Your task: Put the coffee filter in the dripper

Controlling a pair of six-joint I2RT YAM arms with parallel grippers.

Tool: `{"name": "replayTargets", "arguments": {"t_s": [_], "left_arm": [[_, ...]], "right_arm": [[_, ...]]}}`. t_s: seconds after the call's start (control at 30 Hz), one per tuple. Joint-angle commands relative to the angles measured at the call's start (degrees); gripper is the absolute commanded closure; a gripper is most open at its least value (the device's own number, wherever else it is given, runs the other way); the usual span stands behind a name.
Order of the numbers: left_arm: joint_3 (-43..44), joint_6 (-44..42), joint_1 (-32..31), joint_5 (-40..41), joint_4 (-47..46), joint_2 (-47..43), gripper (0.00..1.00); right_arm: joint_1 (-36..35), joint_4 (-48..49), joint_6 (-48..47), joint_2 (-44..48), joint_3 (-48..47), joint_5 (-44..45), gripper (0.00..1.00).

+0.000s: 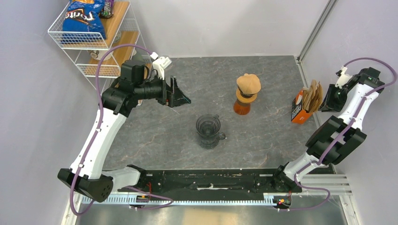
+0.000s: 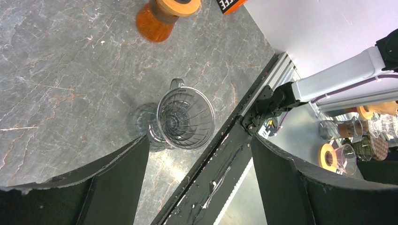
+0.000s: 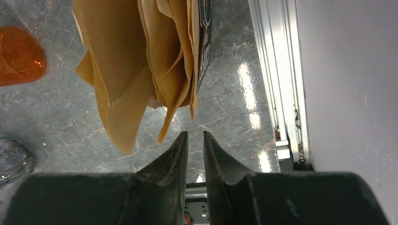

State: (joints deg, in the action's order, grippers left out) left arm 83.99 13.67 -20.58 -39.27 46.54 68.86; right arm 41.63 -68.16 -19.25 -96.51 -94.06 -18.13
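Note:
The clear glass dripper (image 1: 208,130) stands upright at the table's middle; it also shows in the left wrist view (image 2: 185,117). Brown paper coffee filters (image 1: 312,96) stand in an orange box (image 1: 299,112) at the right. In the right wrist view the filters (image 3: 136,61) hang just ahead of my right gripper (image 3: 195,133), whose jaws stand a narrow gap apart with nothing between them. My left gripper (image 1: 180,96) is wide open and empty, raised to the back left of the dripper; in its own view (image 2: 198,140) it looks down on the dripper.
An orange glass server with a tan lid (image 1: 246,93) stands behind the dripper. A white wire shelf (image 1: 98,37) with a chip bag stands at the back left. The black base rail (image 1: 211,180) runs along the near edge. Walls close in on both sides.

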Motion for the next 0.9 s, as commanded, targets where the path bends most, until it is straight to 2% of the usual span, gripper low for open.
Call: {"name": "replayTargets", "arguments": {"t_s": [0.0, 0.87], "left_arm": [[-0.4, 1.6, 0.4, -2.0, -1.9, 0.2, 0.14], [-1.1, 2.4, 1.8, -3.4, -1.9, 2.0, 0.14]], "right_arm": [[0.2, 2.7, 0.8, -0.6, 0.3, -0.4, 0.74], [-1.6, 4.7, 1.7, -4.7, -1.1, -1.0, 0.73]]}}
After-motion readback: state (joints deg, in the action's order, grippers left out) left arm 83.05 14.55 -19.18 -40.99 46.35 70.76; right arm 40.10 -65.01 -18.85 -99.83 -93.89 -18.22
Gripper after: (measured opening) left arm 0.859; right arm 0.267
